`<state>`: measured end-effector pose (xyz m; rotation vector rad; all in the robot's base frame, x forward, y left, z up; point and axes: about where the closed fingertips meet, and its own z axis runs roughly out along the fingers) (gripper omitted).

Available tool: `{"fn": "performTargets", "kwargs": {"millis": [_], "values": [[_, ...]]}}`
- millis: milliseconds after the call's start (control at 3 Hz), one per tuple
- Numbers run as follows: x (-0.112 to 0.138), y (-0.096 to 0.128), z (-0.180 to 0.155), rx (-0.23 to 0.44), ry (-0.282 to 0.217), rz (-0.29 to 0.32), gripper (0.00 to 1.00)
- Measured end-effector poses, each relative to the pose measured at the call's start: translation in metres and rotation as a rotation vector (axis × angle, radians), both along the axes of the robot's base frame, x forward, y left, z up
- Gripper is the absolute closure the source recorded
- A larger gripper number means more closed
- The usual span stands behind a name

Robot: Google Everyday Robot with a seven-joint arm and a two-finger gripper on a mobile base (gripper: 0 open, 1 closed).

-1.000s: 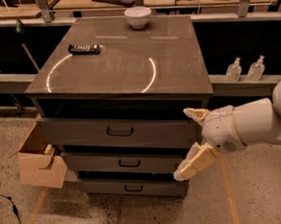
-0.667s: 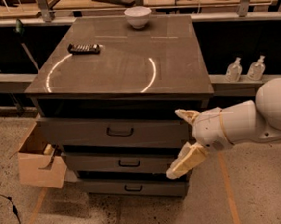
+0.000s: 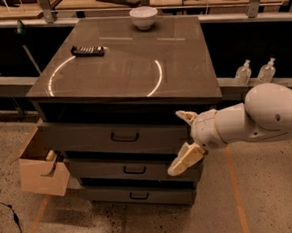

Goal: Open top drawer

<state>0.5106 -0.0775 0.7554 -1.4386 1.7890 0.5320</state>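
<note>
The top drawer (image 3: 87, 137) is the tallest grey front of three under the cabinet top, with a small dark bar handle (image 3: 124, 137) at its centre. It looks slightly pulled out, with a dark gap above it. My gripper (image 3: 180, 140) is at the right end of the drawer fronts, to the right of the handle and apart from it. Its two cream fingers are spread, one (image 3: 187, 117) at the top drawer's height and one (image 3: 185, 159) down at the middle drawer (image 3: 104, 170). It holds nothing.
The bottom drawer (image 3: 111, 196) sits lowest. On the cabinet top (image 3: 132, 64) are a white bowl (image 3: 143, 17) and a dark remote (image 3: 87, 51). A cardboard box (image 3: 39, 168) stands at the left. Two clear bottles (image 3: 254, 72) stand on a ledge at the right.
My gripper and arm have moved left along the drawer fronts, closer to the top drawer's handle. The drawers look unchanged.
</note>
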Motion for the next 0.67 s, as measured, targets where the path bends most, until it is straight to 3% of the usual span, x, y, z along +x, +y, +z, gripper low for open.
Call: {"fn": "performTargets", "kwargs": {"millis": [667], "values": [[0.043, -0.008, -0.017, -0.046, -0.024, -0.001, 0.0]]}}
